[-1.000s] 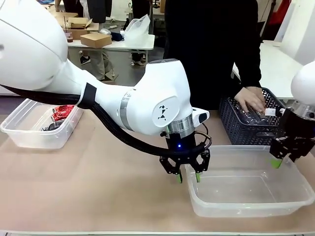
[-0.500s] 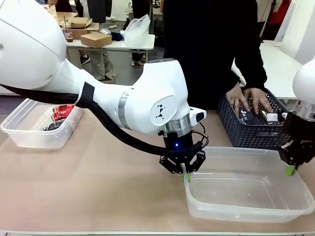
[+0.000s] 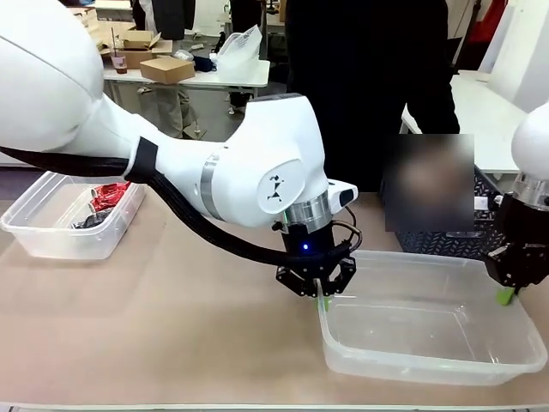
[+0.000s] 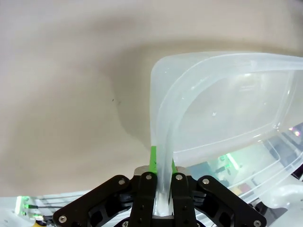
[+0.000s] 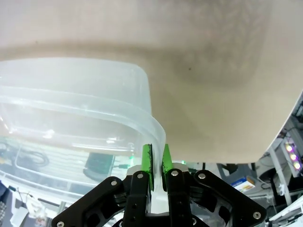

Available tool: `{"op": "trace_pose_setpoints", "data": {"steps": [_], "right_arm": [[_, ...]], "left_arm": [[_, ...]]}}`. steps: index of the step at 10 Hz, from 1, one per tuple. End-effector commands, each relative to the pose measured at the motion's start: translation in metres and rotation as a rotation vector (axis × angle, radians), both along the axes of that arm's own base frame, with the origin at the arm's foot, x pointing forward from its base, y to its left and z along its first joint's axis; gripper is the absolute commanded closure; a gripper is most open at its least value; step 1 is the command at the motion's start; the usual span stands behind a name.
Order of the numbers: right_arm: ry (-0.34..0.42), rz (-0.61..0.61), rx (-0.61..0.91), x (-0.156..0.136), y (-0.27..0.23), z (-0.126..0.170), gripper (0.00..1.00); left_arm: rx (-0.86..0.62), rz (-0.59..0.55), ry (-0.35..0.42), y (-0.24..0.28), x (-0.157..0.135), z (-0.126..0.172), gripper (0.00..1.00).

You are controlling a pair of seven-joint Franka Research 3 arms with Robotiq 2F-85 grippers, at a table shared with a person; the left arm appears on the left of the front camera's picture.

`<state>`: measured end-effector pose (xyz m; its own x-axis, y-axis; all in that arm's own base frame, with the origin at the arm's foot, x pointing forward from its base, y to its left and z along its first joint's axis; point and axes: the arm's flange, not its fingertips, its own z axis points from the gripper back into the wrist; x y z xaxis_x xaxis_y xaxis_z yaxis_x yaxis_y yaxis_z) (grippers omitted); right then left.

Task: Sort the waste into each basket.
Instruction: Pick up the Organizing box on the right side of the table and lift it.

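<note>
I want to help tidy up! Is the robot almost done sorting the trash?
Not yet. Done: crushed cans lie in the left tub. In hand: the left hand and the right hand each pinch the rim of the right tub. Left: that tub holds nothing yet.

A person in black (image 3: 369, 86) stands across the tan table (image 3: 171, 335) — dark lattice basket (image 3: 429, 243) near, cardboard boxes (image 3: 165, 70) beyond.

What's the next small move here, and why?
Probably a slow, level move of both arms together. The left pincer and right pincer are each shut on opposite rims of the empty clear tub, so uneven motion could twist it.
</note>
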<state>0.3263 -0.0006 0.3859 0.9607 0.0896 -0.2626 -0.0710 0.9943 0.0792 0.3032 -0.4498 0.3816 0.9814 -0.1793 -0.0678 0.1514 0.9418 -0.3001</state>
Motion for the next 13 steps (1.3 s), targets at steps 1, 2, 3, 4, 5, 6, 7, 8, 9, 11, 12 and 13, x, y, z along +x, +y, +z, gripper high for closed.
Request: {"op": "trace_pose_setpoints", "data": {"steps": [1,2,3,4,5,6,7,8,9,11,12,13], "right_arm": [[0.014,-0.02,-0.023,-0.031,0.02,0.036,1.0],[-0.003,-0.027,-0.021,-0.027,0.028,0.072,1.0],[-0.022,-0.03,-0.045,-0.02,0.038,0.107,1.0],[-0.042,-0.045,-0.07,-0.01,0.047,0.138,1.0],[-0.069,-0.042,-0.062,0.005,0.061,0.165,1.0],[-0.085,-0.032,-0.064,0.019,0.074,0.184,1.0],[-0.087,-0.03,-0.075,0.035,0.085,0.199,1.0],[-0.094,-0.022,-0.068,0.051,0.096,0.209,1.0],[-0.098,-0.027,-0.049,0.066,0.105,0.215,1.0],[-0.125,0.002,0.01,0.049,0.125,0.21,1.0],[-0.125,0.002,0.01,0.049,0.125,0.21,1.0],[-0.125,0.002,0.01,0.049,0.125,0.21,1.0]], "left_arm": [[0.015,-0.007,-0.064,0.022,-0.001,0.043,1.0],[0.028,-0.026,-0.054,0.034,0.002,0.066,1.0],[0.061,-0.015,-0.071,0.048,0.003,0.088,1.0],[0.071,-0.009,-0.08,0.066,0.002,0.111,1.0],[0.063,0.035,-0.113,0.09,-0.003,0.137,1.0],[0.061,0.081,-0.147,0.113,-0.009,0.157,1.0],[0.048,0.115,-0.167,0.136,-0.016,0.174,1.0],[0.046,0.164,-0.192,0.158,-0.019,0.187,1.0],[0.024,0.2,-0.203,0.178,-0.021,0.195,1.0],[0.008,0.125,-0.178,0.117,-0.015,0.191,1.0],[0.008,0.125,-0.178,0.117,-0.015,0.191,1.0],[0.008,0.125,-0.178,0.117,-0.015,0.191,1.0]]}}
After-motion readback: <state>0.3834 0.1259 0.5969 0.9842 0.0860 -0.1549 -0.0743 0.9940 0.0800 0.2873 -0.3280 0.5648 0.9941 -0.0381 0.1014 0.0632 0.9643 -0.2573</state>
